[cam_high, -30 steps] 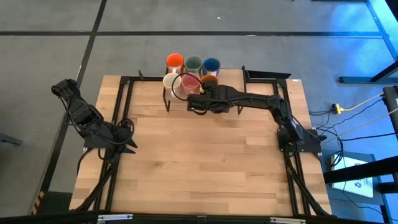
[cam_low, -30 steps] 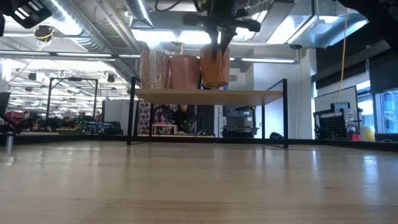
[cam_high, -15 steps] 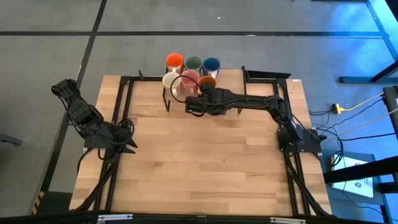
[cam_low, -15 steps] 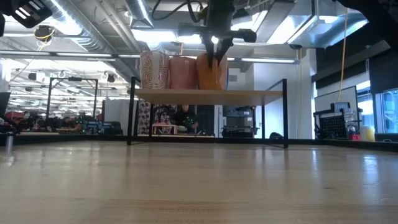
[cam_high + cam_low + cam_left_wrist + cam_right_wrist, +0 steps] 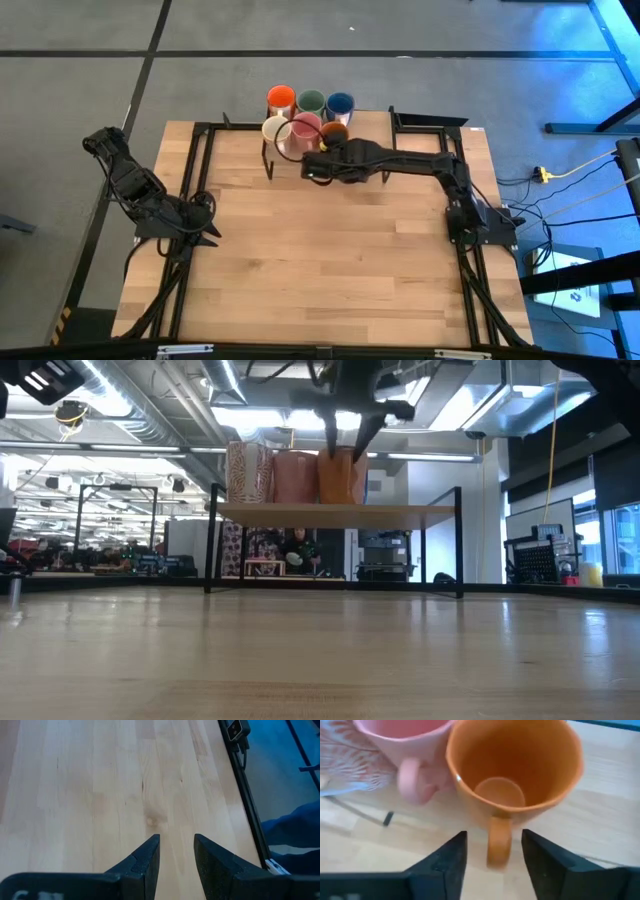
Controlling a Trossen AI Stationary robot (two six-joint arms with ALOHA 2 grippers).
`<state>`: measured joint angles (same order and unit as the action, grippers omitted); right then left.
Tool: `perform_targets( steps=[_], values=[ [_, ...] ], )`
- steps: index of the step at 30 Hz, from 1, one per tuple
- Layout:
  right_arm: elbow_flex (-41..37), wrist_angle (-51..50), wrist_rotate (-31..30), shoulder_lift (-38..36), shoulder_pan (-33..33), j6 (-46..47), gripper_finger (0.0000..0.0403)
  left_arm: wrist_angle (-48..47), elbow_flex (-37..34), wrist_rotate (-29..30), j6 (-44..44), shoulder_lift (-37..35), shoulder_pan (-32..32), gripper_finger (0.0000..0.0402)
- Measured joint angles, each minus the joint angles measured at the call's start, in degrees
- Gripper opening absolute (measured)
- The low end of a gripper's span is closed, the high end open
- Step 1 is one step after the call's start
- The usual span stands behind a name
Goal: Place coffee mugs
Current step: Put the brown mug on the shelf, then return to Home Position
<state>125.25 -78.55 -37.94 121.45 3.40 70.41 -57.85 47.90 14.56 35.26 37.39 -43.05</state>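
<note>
Six mugs stand on a raised shelf point(image 5: 335, 512) at the table's far edge: red-orange point(image 5: 281, 98), green point(image 5: 311, 101) and dark blue point(image 5: 340, 103) behind, cream-white point(image 5: 275, 129), pink point(image 5: 305, 128) and orange point(image 5: 334, 131) in front. The orange mug point(image 5: 515, 775) stands upright on its base next to the pink one point(image 5: 405, 740). My right gripper point(image 5: 495, 850) is open just above it, also seen in the low view point(image 5: 348, 438). Its fingers stand on either side of the orange handle point(image 5: 498, 842) without touching it. My left gripper point(image 5: 176, 852) waits over the table's left side, empty, with a narrow gap between its fingers.
The shelf stands on thin black legs point(image 5: 211, 540) above the wooden tabletop point(image 5: 320, 260). Black frame rails point(image 5: 195, 180) run along the table's left and right sides. The mugs stand close together, and the pink mug's handle point(image 5: 412, 782) is right beside the orange mug.
My right gripper has lowered the orange mug a little toward the table's left, onto the shelf beside the pink mug. It has then opened and let go of the mug's handle. The mug now stands upright on the shelf.
</note>
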Motion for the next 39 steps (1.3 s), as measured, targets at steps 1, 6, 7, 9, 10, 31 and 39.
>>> perform_targets(
  steps=[1,6,7,9,10,31,39],
  values=[
    [0.4,-0.4,1.1,-0.6,-0.1,-0.8,0.0175,0.0,0.0,0.0,-0.4,0.0,0.0,0.0115],
    [3.5,-2.5,4.7,-3.3,-3.4,-3.2,0.0201,0.5,0.0,1.0,-1.6,0.0,0.0,0.0115],
    [3.8,-2.0,6.0,-4.0,-4.4,-4.1,0.0204,1.1,0.0,1.0,-2.4,0.0,0.0,0.0115],
    [3.9,0.1,8.2,-5.3,-7.3,-8.3,0.0205,3.9,0.0,1.0,-5.2,0.0,0.0,0.0113],
    [3.9,1.2,8.0,-5.7,-9.1,-9.8,0.0204,6.6,-0.3,1.0,-7.1,-0.1,0.0,0.0111],
    [-47.5,47.4,5.9,-37.8,-27.2,-31.4,0.0004,45.9,-24.1,-1.5,-25.1,-15.4,14.0,0.0002],
    [-84.6,86.1,13.3,-63.1,-27.0,-41.0,0.0006,45.9,-24.1,1.7,-25.1,-15.4,14.6,0.0014]
  ],
)
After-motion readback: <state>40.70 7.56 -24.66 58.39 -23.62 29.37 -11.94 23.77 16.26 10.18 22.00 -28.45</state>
